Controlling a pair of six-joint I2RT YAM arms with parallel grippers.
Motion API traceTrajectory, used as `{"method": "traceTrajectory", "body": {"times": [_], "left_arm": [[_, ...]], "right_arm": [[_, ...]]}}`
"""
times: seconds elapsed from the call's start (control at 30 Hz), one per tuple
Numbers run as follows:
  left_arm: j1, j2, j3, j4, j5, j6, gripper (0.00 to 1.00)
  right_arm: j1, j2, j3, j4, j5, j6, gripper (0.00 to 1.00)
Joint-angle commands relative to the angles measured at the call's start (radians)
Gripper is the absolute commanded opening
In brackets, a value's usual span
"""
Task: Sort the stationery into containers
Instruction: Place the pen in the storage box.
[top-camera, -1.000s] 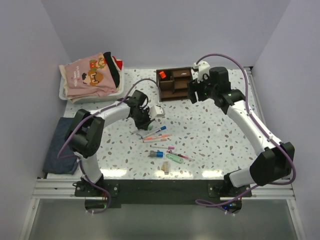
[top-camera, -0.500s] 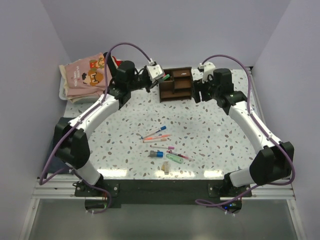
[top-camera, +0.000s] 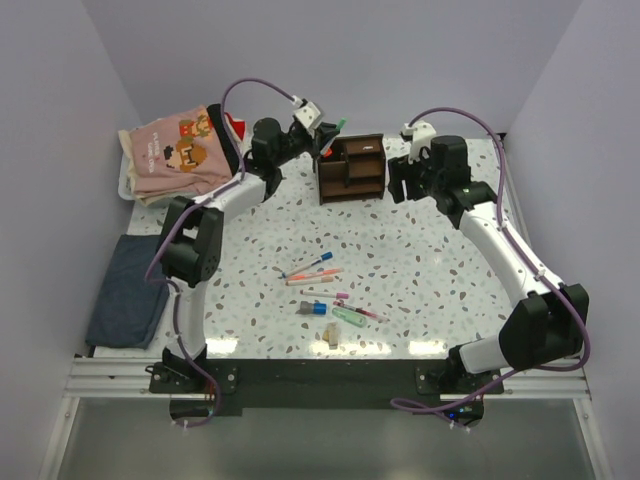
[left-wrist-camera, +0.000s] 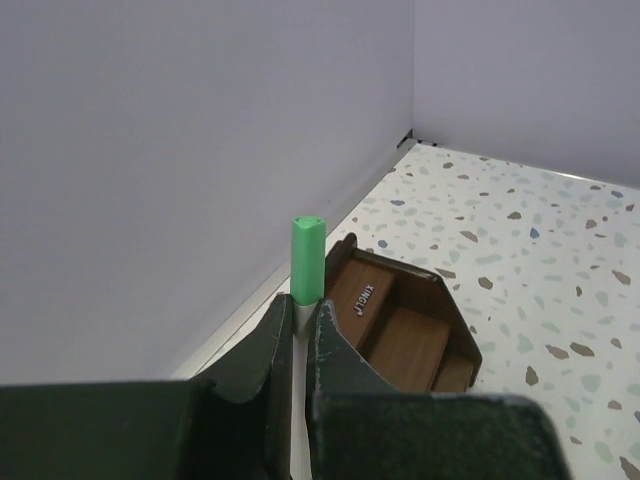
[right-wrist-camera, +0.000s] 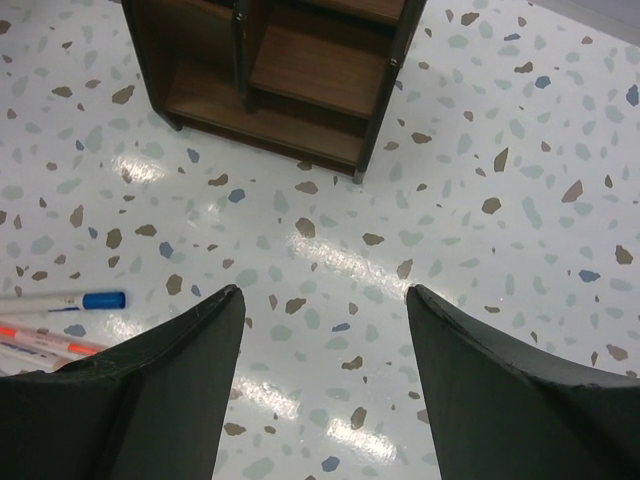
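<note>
My left gripper (top-camera: 328, 134) is shut on a green-capped pen (left-wrist-camera: 307, 258) and holds it upright just above the back left corner of the dark brown organizer (top-camera: 352, 168). The organizer shows beyond and to the right of the fingertips in the left wrist view (left-wrist-camera: 405, 325). My right gripper (top-camera: 398, 186) is open and empty, hovering to the right of the organizer (right-wrist-camera: 290, 70). Several pens lie mid-table: a blue-capped pen (top-camera: 312, 264), a pink-orange pen (top-camera: 314, 277) and a mint green marker (top-camera: 349, 317). The blue-capped pen also shows in the right wrist view (right-wrist-camera: 70, 299).
A white tray of folded clothes (top-camera: 180, 150) stands at the back left. A dark blue cloth (top-camera: 128, 290) lies at the left edge. Walls close the back and sides. A small beige item (top-camera: 331, 336) lies near the front edge.
My left arm has swung from the pen pile up to the organizer's back left corner, carrying the green-capped pen. My right gripper has drawn slightly right, away from the organizer.
</note>
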Motion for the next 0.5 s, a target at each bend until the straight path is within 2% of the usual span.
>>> {"method": "traceTrajectory", "body": {"times": [0.0, 0.23, 0.47], "left_arm": [[0.013, 0.063, 0.131, 0.137, -0.006, -0.117, 0.0], [0.01, 0.162, 0.188, 0.15, -0.012, -0.168, 0.0], [0.01, 0.185, 0.162, 0.165, -0.03, -0.179, 0.0]], "right_arm": [[-0.011, -0.015, 0.003, 0.028, 0.016, 0.009, 0.69], [-0.013, 0.01, 0.019, 0.016, 0.02, 0.0, 0.69], [-0.016, 0.031, 0.036, 0.009, 0.019, -0.005, 0.69]]}}
